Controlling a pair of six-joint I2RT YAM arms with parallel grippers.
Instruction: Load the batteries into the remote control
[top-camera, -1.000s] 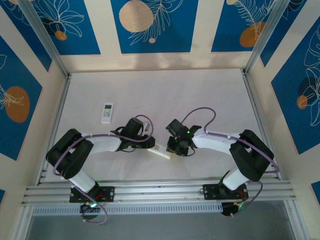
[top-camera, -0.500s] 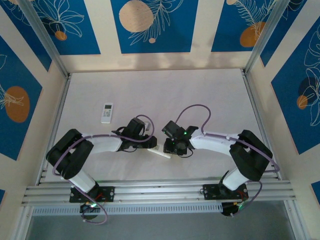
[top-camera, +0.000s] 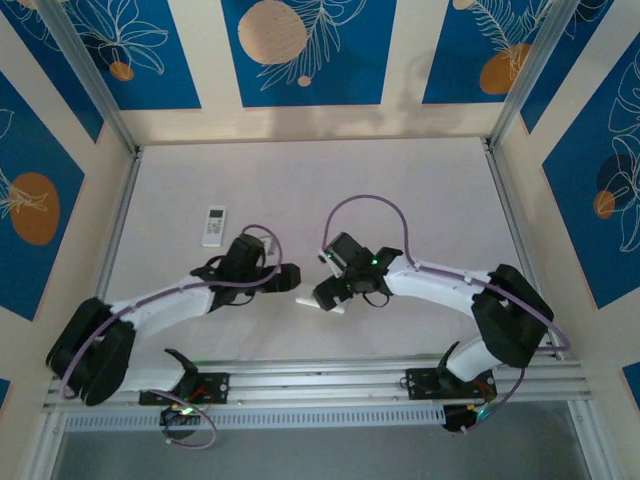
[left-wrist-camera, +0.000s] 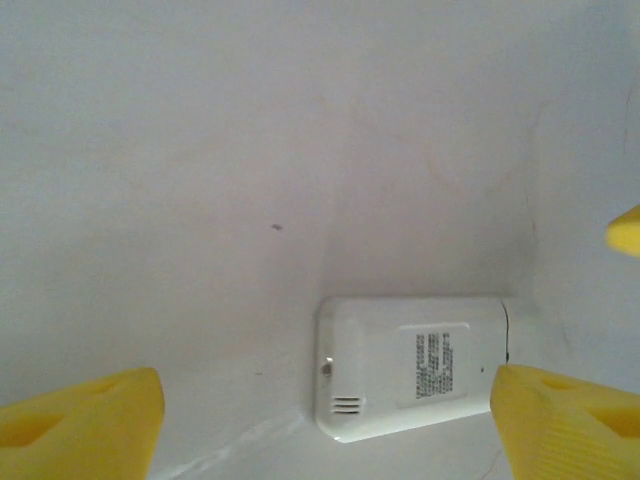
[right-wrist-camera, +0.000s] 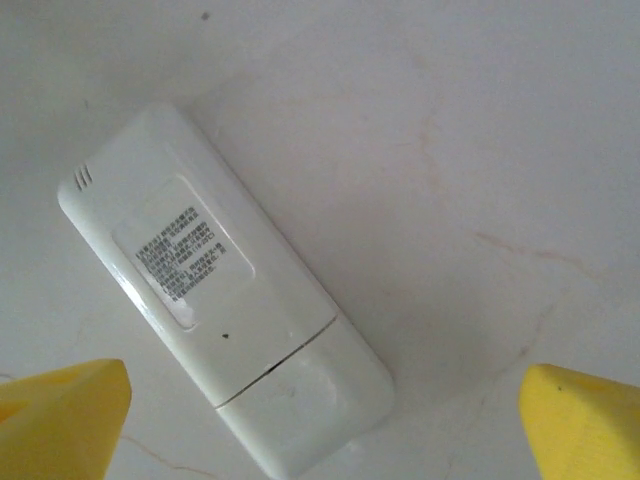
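The remote control (right-wrist-camera: 225, 300) lies back-up on the counter (top-camera: 400, 190), with bare surface open on every side of it. The left gripper (left-wrist-camera: 325, 400) and right gripper (right-wrist-camera: 320, 405) both gape wide and empty, each framing it between its fingers.

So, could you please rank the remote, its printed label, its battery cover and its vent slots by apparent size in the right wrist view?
1. remote, the whole body
2-3. printed label and battery cover, too alike to rank
4. vent slots

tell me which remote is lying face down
The central remote, label side up; the other remote, farther left, shows its screen.
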